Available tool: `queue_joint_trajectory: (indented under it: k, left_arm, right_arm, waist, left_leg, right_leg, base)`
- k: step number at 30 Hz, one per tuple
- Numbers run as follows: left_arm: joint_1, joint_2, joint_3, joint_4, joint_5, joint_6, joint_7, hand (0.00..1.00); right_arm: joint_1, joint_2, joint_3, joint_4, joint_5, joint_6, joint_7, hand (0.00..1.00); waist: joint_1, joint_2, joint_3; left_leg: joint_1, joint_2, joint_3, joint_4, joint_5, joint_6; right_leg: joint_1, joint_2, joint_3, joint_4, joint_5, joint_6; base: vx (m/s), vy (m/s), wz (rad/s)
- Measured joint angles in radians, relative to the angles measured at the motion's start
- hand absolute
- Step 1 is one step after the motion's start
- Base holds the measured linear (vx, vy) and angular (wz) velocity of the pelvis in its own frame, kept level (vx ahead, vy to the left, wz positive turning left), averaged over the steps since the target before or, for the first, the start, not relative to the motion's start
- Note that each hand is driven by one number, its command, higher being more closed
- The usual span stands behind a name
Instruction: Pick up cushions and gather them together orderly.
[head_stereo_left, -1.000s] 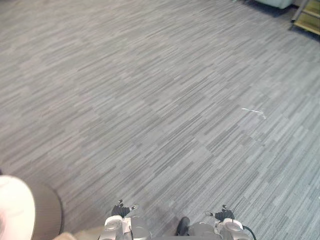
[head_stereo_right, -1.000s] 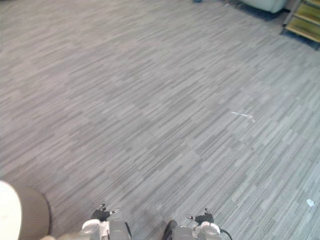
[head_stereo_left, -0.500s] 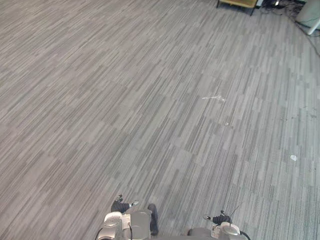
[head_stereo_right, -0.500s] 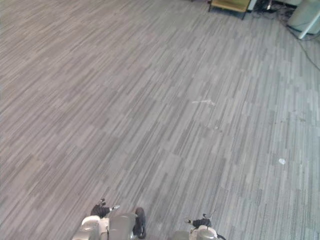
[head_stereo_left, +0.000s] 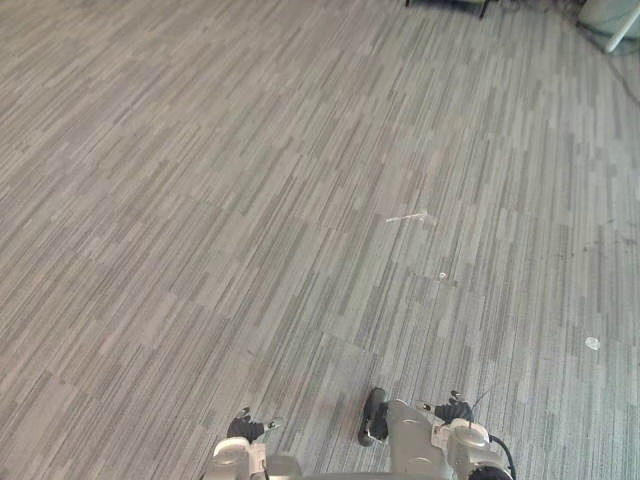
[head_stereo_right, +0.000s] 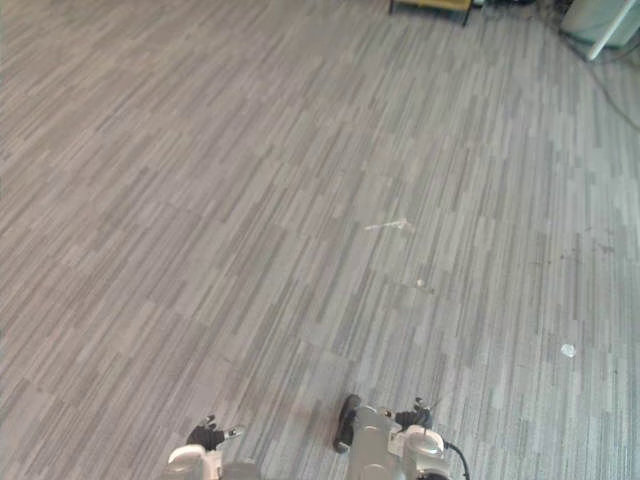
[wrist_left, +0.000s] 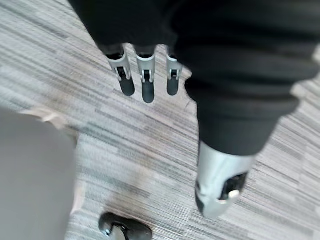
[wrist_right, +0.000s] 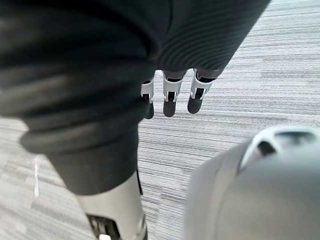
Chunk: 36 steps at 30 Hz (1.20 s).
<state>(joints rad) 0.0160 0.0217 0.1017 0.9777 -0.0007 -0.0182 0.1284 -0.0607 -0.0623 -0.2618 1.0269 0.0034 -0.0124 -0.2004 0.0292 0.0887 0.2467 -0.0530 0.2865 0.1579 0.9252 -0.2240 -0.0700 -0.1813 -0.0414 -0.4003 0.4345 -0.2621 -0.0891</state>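
Floor (head_stereo_left: 200, 200) is grey carpet in long streaky planks, running off in all directions. A thin white strip (head_stereo_left: 405, 216) lies flat around the middle, with a tiny white speck (head_stereo_left: 442, 276) just nearer than it. Another small white scrap (head_stereo_left: 592, 343) sits well off to the right. There are some dark scuffs (head_stereo_right: 585, 240) out that side too.

I am swinging the view rightward over the carpet (head_stereo_left: 200, 200), leaving a pale round thing behind. The white scrap (head_stereo_left: 407, 216) is drifting leftward in frame.
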Motion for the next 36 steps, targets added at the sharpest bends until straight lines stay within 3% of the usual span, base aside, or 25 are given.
queue_joint_trajectory:
  k: [3,6,7,8,9,10,11,14,15,16,18,20,22,23,24,25,26,27,28,29,30,32,33,35,36]
  left_arm:
    - [-0.005,0.023,-0.004,-0.064,0.019,-0.002,-0.001,0.0]
    - [-0.013,0.023,-0.002,-0.092,0.014,-0.019,0.0,0.0]
    - [-0.015,0.015,-0.003,-0.103,0.012,-0.021,0.0,0.0]
    - [-0.015,0.011,-0.004,-0.105,0.013,-0.022,0.001,0.0]
    - [-0.021,0.006,-0.007,-0.104,0.007,-0.024,0.001,0.0]
    - [-0.03,0.011,-0.008,-0.099,0.008,-0.023,0.001,0.0]
    - [-0.036,0.028,-0.008,-0.095,0.008,-0.021,0.001,0.0]
    - [-0.038,0.039,-0.004,-0.078,-0.002,-0.019,0.002,0.0]
    - [-0.037,0.043,-0.009,-0.069,-0.003,-0.017,0.001,0.0]
    - [-0.042,0.055,-0.033,-0.041,-0.002,-0.009,0.001,0.0]
    - [-0.038,0.064,-0.053,-0.017,-0.001,-0.004,0.001,0.0]
    - [-0.026,0.066,-0.053,-0.004,0.0,0.003,0.001,0.0]
    - [-0.019,0.07,-0.053,-0.002,0.001,0.004,0.001,0.0]
    - [-0.017,0.071,-0.059,-0.002,0.001,0.004,0.002,0.0]
    - [-0.013,0.072,-0.061,-0.001,0.005,0.004,0.002,0.0]
    - [-0.004,0.075,-0.063,0.004,0.019,0.003,0.002,0.0]
    - [0.001,0.079,-0.062,0.006,0.023,0.003,0.002,0.0]
    - [0.002,0.075,-0.063,0.017,0.027,0.003,0.003,0.0]
    - [-0.01,0.044,-0.065,0.038,0.033,0.001,0.0,0.0]
    - [-0.014,0.021,-0.071,0.035,0.038,-0.002,0.002,0.0]
    - [-0.012,0.016,-0.073,0.036,0.037,-0.003,0.003,0.0]
    - [-0.015,0.002,-0.066,0.04,0.036,-0.002,0.002,0.0]
    - [-0.011,0.002,-0.051,0.033,0.036,-0.001,0.002,0.0]
    - [-0.011,0.013,-0.043,0.012,0.033,-0.009,0.001,0.0]
    - [-0.014,0.028,-0.052,-0.011,0.034,-0.014,-0.001,0.0]
  right_arm:
    - [0.022,0.036,0.001,-0.014,0.029,0.0,-0.014,0.0]
    - [0.009,0.034,-0.001,-0.009,0.043,0.002,-0.017,0.0]
    - [-0.003,0.029,0.0,0.002,0.043,0.003,-0.017,0.0]
    - [-0.01,0.02,0.0,0.014,0.043,0.003,-0.017,0.0]
    - [-0.01,0.022,0.004,0.03,0.043,0.004,-0.017,0.0]
    - [-0.017,0.034,0.033,0.033,0.042,0.005,-0.017,0.0]
    - [-0.018,0.043,0.035,0.027,0.04,0.005,-0.016,0.0]
    - [0.002,0.052,0.027,0.013,0.034,0.006,-0.015,0.0]
    - [0.005,0.056,0.028,0.012,0.033,0.007,-0.015,0.0]
    - [0.009,0.061,0.03,0.012,0.026,0.006,-0.011,0.0]
    - [0.02,0.056,0.036,-0.002,0.011,0.006,-0.003,0.0]
    - [0.017,0.039,0.039,-0.01,-0.004,0.003,0.003,0.0]
    - [0.008,0.028,0.04,-0.008,-0.005,0.003,0.004,0.0]
    - [0.004,0.018,0.039,-0.01,-0.003,0.003,0.005,0.0]
    - [0.003,0.015,0.039,-0.013,-0.004,0.003,0.004,0.0]
    - [0.003,0.01,0.04,-0.013,-0.004,0.004,0.006,0.0]
    - [0.017,0.008,0.04,-0.008,-0.003,0.003,0.007,0.0]
    - [0.018,-0.002,0.036,-0.007,-0.004,0.003,0.006,0.0]
    - [-0.009,-0.036,0.036,0.008,-0.01,0.005,0.007,0.0]
    - [-0.013,-0.052,0.031,0.018,-0.016,0.006,0.007,0.0]
    - [-0.012,-0.054,0.027,0.019,-0.015,0.006,0.006,0.0]
    - [-0.007,-0.059,0.028,0.016,-0.006,0.007,0.004,0.0]
    - [0.009,-0.049,0.031,0.018,-0.002,0.01,0.002,0.0]
    - [0.022,-0.02,0.031,0.025,0.001,0.011,0.001,0.0]
    - [0.02,-0.01,0.033,0.041,0.02,0.012,0.0,0.0]
  waist:
    - [0.025,-0.059,0.018]
    - [0.043,-0.075,0.028]
    - [0.054,-0.076,0.031]
    - [0.062,-0.075,0.03]
    - [0.088,-0.076,0.03]
    - [0.105,-0.097,0.022]
    - [0.095,-0.115,0.017]
    - [0.092,-0.131,0.014]
    - [0.092,-0.135,0.017]
    - [0.078,-0.137,0.019]
    - [0.07,-0.135,0.02]
    - [0.058,-0.11,0.022]
    - [0.043,-0.109,0.022]
    - [0.026,-0.104,0.023]
    - [0.02,-0.104,0.023]
    - [0.017,-0.112,0.02]
    - [0.009,-0.133,0.007]
    - [0.001,-0.125,0.005]
    - [0.007,-0.064,-0.002]
    - [0.003,-0.034,-0.007]
    - [0.004,-0.027,-0.011]
    - [-0.008,0.0,-0.014]
    - [-0.003,0.006,-0.01]
    - [0.018,-0.007,0.0]
    - [0.027,-0.036,0.004]
  left_leg:
    - [-0.157,-0.011,0.029,0.112,-0.053,0.015]
    - [-0.296,-0.13,0.058,-0.199,-0.071,0.037]
    - [-0.316,-0.197,0.036,-0.438,-0.004,0.025]
    - [-0.316,-0.218,0.03,-0.549,0.048,0.018]
    - [-0.304,-0.247,0.019,-0.655,0.208,0.033]
    - [-0.278,-0.269,0.018,-0.67,0.258,0.063]
    - [-0.286,-0.278,0.019,-0.648,0.23,0.09]
    - [-0.259,-0.258,0.043,-0.531,0.105,0.095]
    - [-0.202,-0.253,0.052,-0.53,0.062,0.091]
    - [-0.109,-0.252,0.053,-0.533,0.009,0.095]
    - [0.005,-0.251,0.057,-0.569,-0.011,0.108]
    - [0.177,-0.223,0.057,-0.683,-0.03,0.097]
    - [0.241,-0.204,0.065,-0.725,-0.03,0.097]
    - [0.283,-0.186,0.073,-0.749,-0.029,0.097]
    - [0.299,-0.179,0.078,-0.757,-0.03,0.097]
    - [0.337,-0.179,0.078,-0.775,-0.033,0.091]
    - [0.378,-0.189,0.058,-0.781,-0.052,0.043]
    - [0.399,-0.177,0.038,-0.781,-0.062,0.027]
    - [0.396,-0.128,0.019,-0.751,-0.054,0.005]
    - [0.372,-0.102,-0.019,-0.669,-0.016,-0.031]
    - [0.36,-0.093,-0.033,-0.63,-0.003,-0.036]
    - [0.218,-0.038,-0.104,-0.315,0.133,-0.009]
    - [0.116,0.026,-0.109,-0.059,0.198,-0.012]
    - [0.007,0.064,-0.061,0.145,0.083,0.004]
    - [-0.086,0.044,-0.021,0.155,0.026,0.016]
  right_leg:
    - [0.181,0.013,0.006,-0.095,-0.045,0.003]
    - [0.297,0.006,0.04,-0.225,-0.035,0.019]
    - [0.339,-0.007,0.059,-0.267,-0.035,0.019]
    - [0.358,-0.008,0.074,-0.283,-0.034,0.02]
    - [0.395,-0.007,0.116,-0.327,-0.027,0.037]
    - [0.424,-0.025,0.156,-0.366,0.0,0.082]
    - [0.42,-0.043,0.164,-0.359,0.018,0.106]
    - [0.326,-0.073,0.236,-0.05,0.05,0.157]
    - [0.245,-0.097,0.251,0.167,0.11,0.233]
    - [0.139,-0.148,0.239,0.493,0.14,0.278]
    - [0.069,-0.21,0.168,0.672,0.101,0.19]
    - [-0.032,-0.247,0.038,0.636,0.038,0.106]
    - [-0.095,-0.238,-0.013,0.479,0.006,0.107]
    - [-0.145,-0.206,-0.033,0.252,0.032,0.113]
    - [-0.161,-0.183,-0.029,0.13,0.073,0.118]
    - [-0.171,-0.142,-0.002,-0.102,0.177,0.122]
    - [-0.166,-0.112,0.066,-0.261,0.35,0.106]
    - [-0.165,-0.104,0.091,-0.237,0.442,0.051]
    - [-0.191,-0.077,0.079,-0.13,0.36,0.031]
    - [-0.208,-0.065,0.073,-0.037,0.269,0.031]
    - [-0.206,-0.061,0.068,-0.02,0.247,0.028]
    - [-0.133,-0.033,0.026,-0.026,0.168,0.023]
    - [-0.019,0.014,0.019,-0.101,0.141,0.003]
    - [0.12,0.044,0.016,-0.188,0.124,-0.001]
    - [0.209,0.045,0.015,-0.255,0.113,0.01]
  base:
    - [0.56,-0.205,-0.07]
    - [0.47,-0.061,-0.3]
    - [0.64,0.015,-0.5]
    - [0.56,0.073,-0.78]
    - [0.59,0.099,-0.93]
    - [0.74,0.131,-0.73]
    - [0.64,0.128,-0.29]
    - [0.62,0.157,-0.13]
    - [0.48,0.085,-0.32]
    - [0.69,0.096,-0.3]
    - [0.54,0.021,-0.18]
    - [0.52,-0.047,-0.17]
    - [0.53,-0.131,0.05]
    - [0.53,-0.188,0.13]
    - [0.67,-0.302,0.13]
    - [0.58,-0.282,0.23]
    - [0.61,-0.295,0.32]
    - [0.5,-0.213,0.16]
    - [0.71,-0.305,-0.01]
    - [0.69,-0.299,-0.15]
    - [0.67,-0.317,0.06]
    - [0.5,-0.206,0.22]
    - [0.55,-0.161,0.19]
    - [0.64,-0.17,0.11]
    - [0.5,-0.133,0.13]
